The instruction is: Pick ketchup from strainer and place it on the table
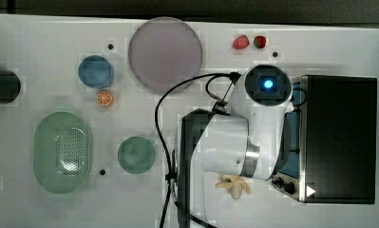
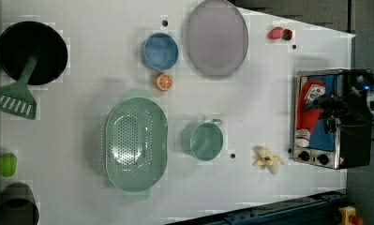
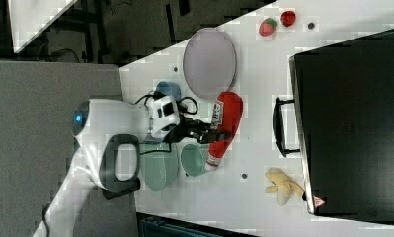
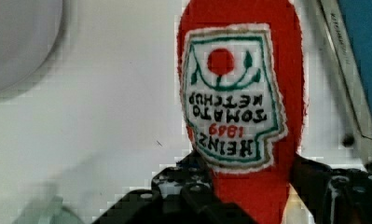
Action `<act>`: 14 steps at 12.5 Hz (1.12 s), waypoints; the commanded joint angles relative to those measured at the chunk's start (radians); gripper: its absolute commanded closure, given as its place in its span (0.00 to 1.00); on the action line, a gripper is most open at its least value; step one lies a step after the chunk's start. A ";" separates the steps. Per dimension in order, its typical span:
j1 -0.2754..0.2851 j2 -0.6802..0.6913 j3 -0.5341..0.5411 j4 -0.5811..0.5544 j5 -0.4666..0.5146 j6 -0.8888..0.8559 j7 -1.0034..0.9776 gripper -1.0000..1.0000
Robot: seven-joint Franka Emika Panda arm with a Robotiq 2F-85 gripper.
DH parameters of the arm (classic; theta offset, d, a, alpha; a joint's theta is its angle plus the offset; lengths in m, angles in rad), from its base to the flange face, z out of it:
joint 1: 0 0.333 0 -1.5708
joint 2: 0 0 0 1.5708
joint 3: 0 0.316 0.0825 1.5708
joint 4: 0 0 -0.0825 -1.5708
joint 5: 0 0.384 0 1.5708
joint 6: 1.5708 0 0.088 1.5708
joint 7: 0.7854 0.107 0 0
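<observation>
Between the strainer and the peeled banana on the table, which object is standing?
In the left view, the green mug stands between the strainer and the banana, on the white table.

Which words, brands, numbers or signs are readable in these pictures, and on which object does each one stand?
"HEINZ" - white label of the ketchup, wrist view.
"1869" - same label, in red; blurred, so not certain.
"TOMATO KETCHUP" - same label.
Red tomato with green leaves, a drawing - same label.
Small triangular sign - corner of the black appliance, right view; too small to read.
Label in the right view and the left view: too small to read.
</observation>
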 commanded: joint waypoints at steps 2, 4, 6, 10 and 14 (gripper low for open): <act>0.051 -0.005 0.034 -0.156 0.009 0.202 -0.043 0.44; 0.053 0.032 0.035 -0.217 0.009 0.324 -0.043 0.44; 0.053 0.088 0.038 -0.231 0.009 0.398 -0.043 0.44; 0.053 0.139 0.044 -0.228 0.009 0.462 -0.043 0.08; 0.054 0.047 0.055 -0.140 0.009 0.362 0.029 0.00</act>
